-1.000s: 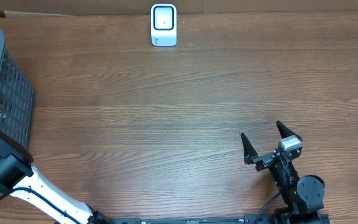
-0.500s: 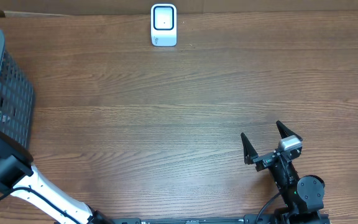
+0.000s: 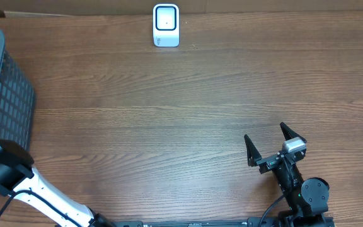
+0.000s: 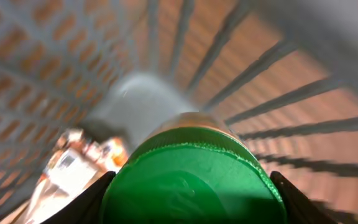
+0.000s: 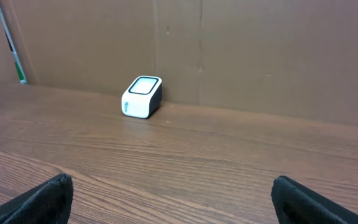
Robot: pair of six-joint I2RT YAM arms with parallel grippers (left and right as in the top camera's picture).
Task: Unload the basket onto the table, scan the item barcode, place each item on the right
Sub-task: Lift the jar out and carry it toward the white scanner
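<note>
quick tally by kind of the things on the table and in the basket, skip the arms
scanner: 1
basket: 1
green-lidded item: 1
packet, blurred: 1
total: 4

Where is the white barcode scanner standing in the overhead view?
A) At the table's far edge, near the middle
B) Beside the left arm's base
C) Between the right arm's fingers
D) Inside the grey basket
A: the white scanner stands at the far edge of the table, well apart from the basket and the open right fingers.
</note>
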